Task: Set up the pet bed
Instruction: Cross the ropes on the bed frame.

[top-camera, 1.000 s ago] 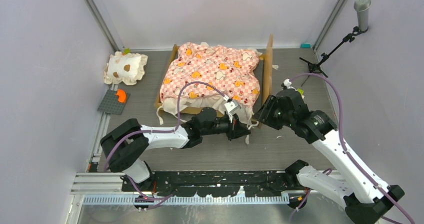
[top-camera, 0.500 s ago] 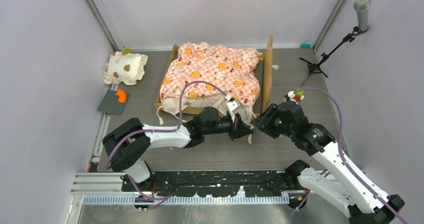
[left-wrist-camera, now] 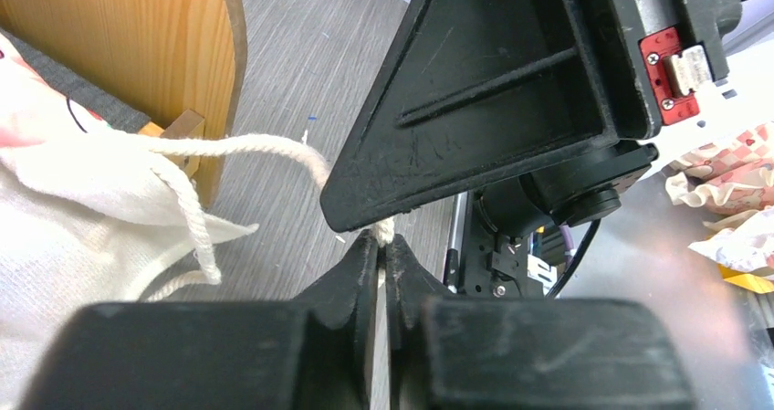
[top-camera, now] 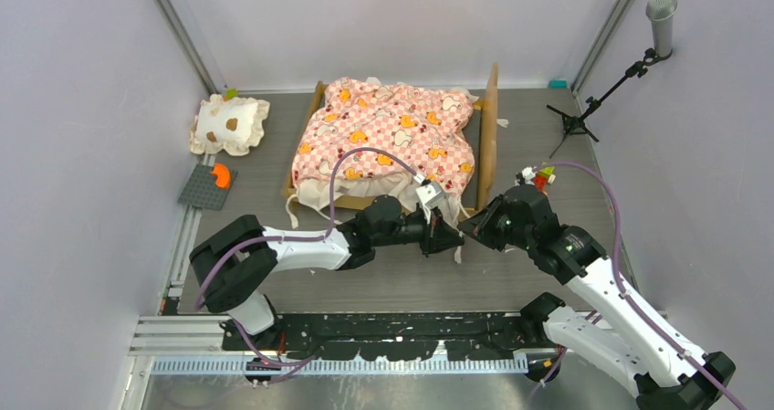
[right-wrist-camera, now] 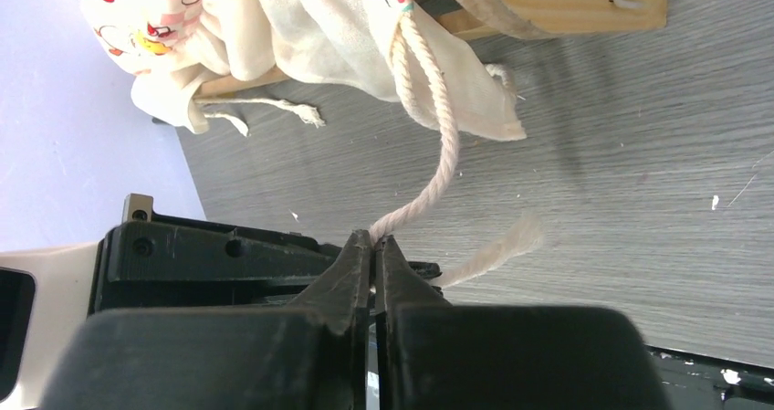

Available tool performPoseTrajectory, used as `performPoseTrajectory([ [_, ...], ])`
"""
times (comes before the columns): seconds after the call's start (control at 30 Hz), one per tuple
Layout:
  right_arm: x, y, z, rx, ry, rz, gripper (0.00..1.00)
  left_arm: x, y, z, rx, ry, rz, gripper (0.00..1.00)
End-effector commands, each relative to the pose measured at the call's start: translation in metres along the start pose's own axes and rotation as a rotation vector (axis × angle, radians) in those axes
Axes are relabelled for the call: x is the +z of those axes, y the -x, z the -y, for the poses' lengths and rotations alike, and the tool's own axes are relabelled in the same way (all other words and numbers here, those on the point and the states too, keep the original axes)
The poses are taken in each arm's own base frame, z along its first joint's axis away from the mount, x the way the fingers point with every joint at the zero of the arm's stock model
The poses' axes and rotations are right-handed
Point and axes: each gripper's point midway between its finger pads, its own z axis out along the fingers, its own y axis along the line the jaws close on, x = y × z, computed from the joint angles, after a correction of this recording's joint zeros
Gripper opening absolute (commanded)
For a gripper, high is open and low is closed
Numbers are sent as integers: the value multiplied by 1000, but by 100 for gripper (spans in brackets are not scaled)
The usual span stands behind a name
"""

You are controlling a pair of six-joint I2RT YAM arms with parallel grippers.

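Note:
The pet bed (top-camera: 491, 127) stands at the back middle, its pink checkered mattress (top-camera: 388, 131) lying rumpled on the light-wood frame. Both grippers meet tip to tip in front of the bed's near right corner. My left gripper (top-camera: 454, 236) is shut on a cream tie cord (left-wrist-camera: 246, 145) that runs from the mattress's cream corner past the wooden frame (left-wrist-camera: 137, 36). My right gripper (top-camera: 471, 234) is shut on a cream cord (right-wrist-camera: 438, 145) hanging from the mattress edge, with a frayed end (right-wrist-camera: 502, 246) beside the jaws. Whether both hold the same cord is unclear.
A cream ruffled pillow (top-camera: 230, 124) with brown spots lies at the back left. Near it sits a grey plate (top-camera: 203, 191) bearing an orange piece. A small colourful toy (top-camera: 538, 174) lies right of the bed. A microphone stand (top-camera: 584, 109) is at the back right.
My right gripper has swung down and left to meet the left gripper and has shut on the cord. The left gripper has stayed shut on its cord and shifted slightly.

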Motion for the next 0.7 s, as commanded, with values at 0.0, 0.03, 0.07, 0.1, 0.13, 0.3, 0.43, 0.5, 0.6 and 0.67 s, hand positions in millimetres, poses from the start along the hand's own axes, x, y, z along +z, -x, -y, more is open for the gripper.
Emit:
performPoseTrajectory([
  [0.0, -4, 6, -20, -8, 79, 21, 1, 7, 26, 11, 29, -34, 75, 12],
  [0.03, -6, 7, -21, -19, 83, 25, 1, 5, 25, 10, 32, -28, 71, 17],
  [0.07, -8, 9, -22, -34, 84, 34, 1, 3, 26, 9, 37, -18, 69, 26],
  [0.1, -11, 12, -24, -50, 80, 42, 1, -1, 26, 7, 41, -5, 62, 33],
  [0.13, -13, 19, -21, -69, 55, 74, 1, -4, 26, 5, 44, 13, 56, 40],
  [0.3, -24, 38, -18, -231, -46, 120, 1, -35, 35, -12, 67, 141, 58, 62],
  [0.43, -25, 43, -20, -375, -95, 78, 1, -56, 32, -37, 99, 278, 54, 72],
  [0.5, -26, 46, -17, -445, -134, 63, 1, -59, 30, -47, 90, 312, 60, 72],
  [0.6, -31, 57, -7, -503, -211, 91, 1, -51, 30, -52, 67, 309, 73, 70],
  [0.67, -33, 61, -4, -519, -227, 107, 1, -41, 30, -54, 41, 293, 84, 65],
])
